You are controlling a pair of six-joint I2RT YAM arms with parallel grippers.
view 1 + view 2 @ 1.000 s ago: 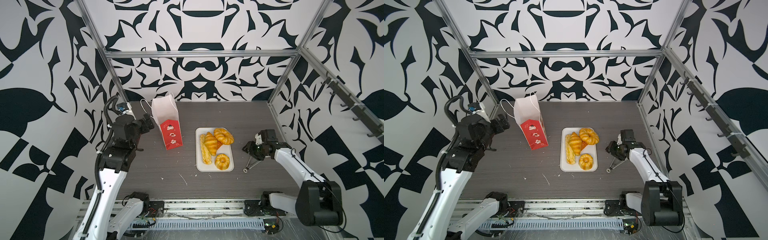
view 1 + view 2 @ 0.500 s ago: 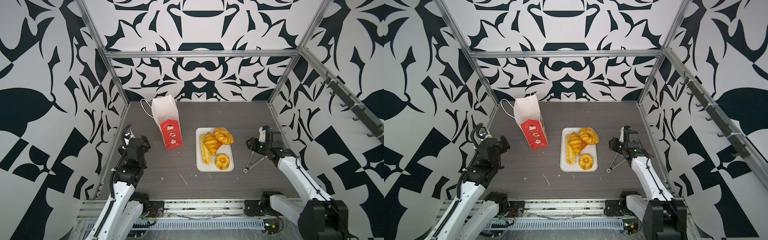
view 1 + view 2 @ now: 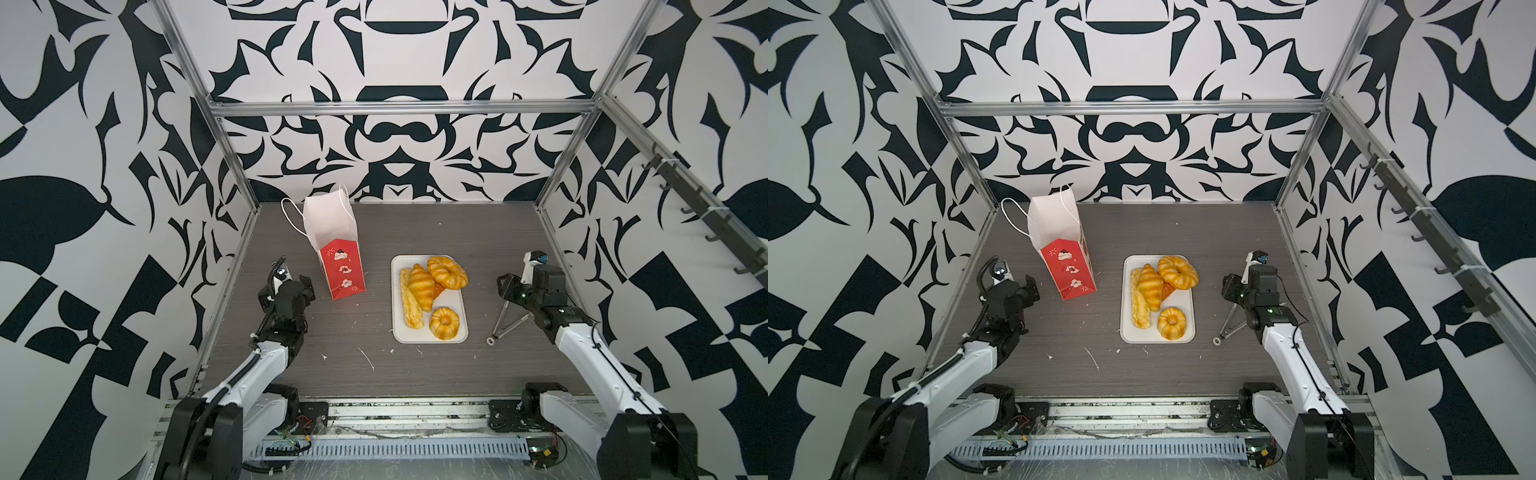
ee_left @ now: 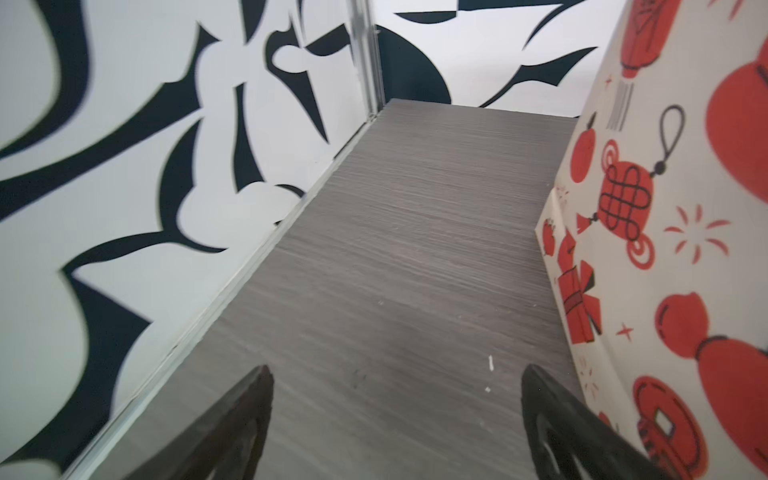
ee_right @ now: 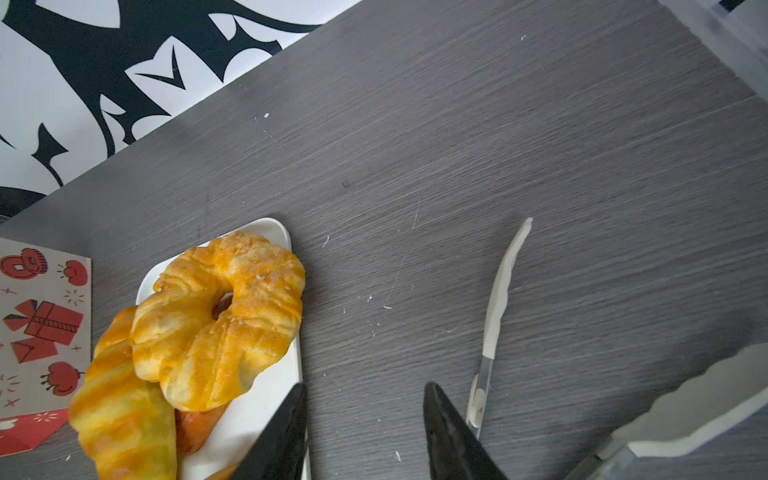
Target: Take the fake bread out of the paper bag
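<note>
The paper bag (image 3: 343,270) stands upright at the back left, red with cartoon prints, its white inside (image 3: 1054,220) showing at the open mouth. The fake bread lies on a white tray (image 3: 452,300): a croissant (image 3: 420,286), a ring-shaped croissant (image 3: 448,272), a long stick (image 3: 409,309), a ring bun (image 3: 444,323), and an orange piece (image 3: 436,289) mostly hidden beneath them. My left gripper (image 3: 300,284) is open and empty, low over the table just left of the bag (image 4: 665,249). To the right of the tray, my right gripper (image 5: 365,390) also stands open with nothing in it.
Metal tongs (image 3: 505,322) lie on the table under my right gripper and show close up in the right wrist view, tongs (image 5: 498,299). Patterned walls and metal frame posts close in the table on three sides. White crumbs dot the front of the table.
My left arm has dropped from up beside the bag to low over the table and drawn back toward the front. The right gripper's jaws have narrowed and it has barely moved.
</note>
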